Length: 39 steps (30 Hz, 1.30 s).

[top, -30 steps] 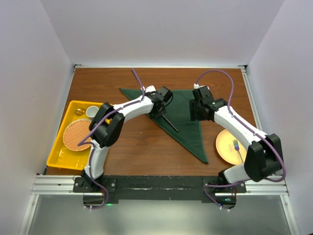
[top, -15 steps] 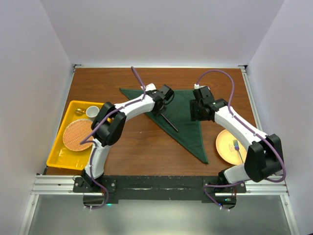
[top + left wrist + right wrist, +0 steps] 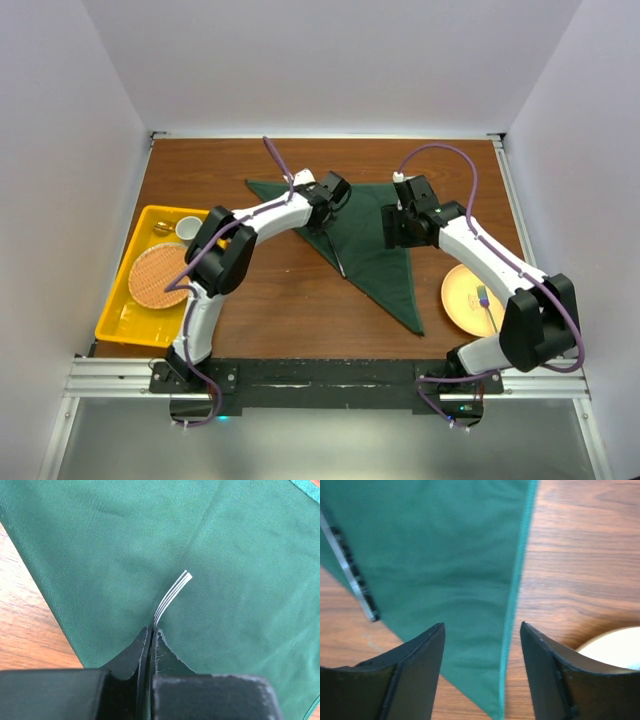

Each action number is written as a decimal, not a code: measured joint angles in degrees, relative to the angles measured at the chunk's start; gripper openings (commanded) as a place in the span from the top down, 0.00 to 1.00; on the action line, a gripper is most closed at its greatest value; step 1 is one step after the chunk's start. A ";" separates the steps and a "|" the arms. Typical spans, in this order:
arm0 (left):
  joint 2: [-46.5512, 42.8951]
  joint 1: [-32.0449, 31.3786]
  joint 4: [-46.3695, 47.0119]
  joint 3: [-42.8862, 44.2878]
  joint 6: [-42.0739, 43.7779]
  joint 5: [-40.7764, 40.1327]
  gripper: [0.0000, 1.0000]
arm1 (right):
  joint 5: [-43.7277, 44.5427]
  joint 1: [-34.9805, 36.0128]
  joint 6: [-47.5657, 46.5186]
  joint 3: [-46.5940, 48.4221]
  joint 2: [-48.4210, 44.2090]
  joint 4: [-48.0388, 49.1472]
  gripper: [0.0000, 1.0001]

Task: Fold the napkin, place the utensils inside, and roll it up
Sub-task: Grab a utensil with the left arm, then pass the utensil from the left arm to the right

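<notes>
The green napkin [image 3: 385, 262] lies folded into a triangle on the wooden table. My left gripper [image 3: 324, 220] hovers over its left part, shut on the utensil [image 3: 338, 256], a thin dark stick pointing toward the near edge. In the left wrist view silver fork tines [image 3: 175, 591] stick out past the closed left gripper [image 3: 151, 630] above the napkin [image 3: 100, 555]. My right gripper [image 3: 396, 234] is open over the napkin's right side. In the right wrist view the right gripper [image 3: 481, 630] straddles the napkin's hemmed edge [image 3: 519, 585], holding nothing, and the utensil's handle [image 3: 351, 572] shows at the left.
A yellow tray [image 3: 118, 322] at the left holds a woven round mat [image 3: 158, 275] and a small white cup [image 3: 187, 228]. A tan plate [image 3: 462, 300] with a small item on it sits at the right, near the napkin's tip.
The left gripper closed on the utensil, and the utensil's free end swung left toward the near edge. The right gripper shifted slightly left and stayed open.
</notes>
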 measured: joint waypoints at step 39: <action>-38.27 5.01 55.28 -49.27 -3.37 14.86 0.77 | -33.94 9.79 -4.70 4.61 12.59 18.01 1.00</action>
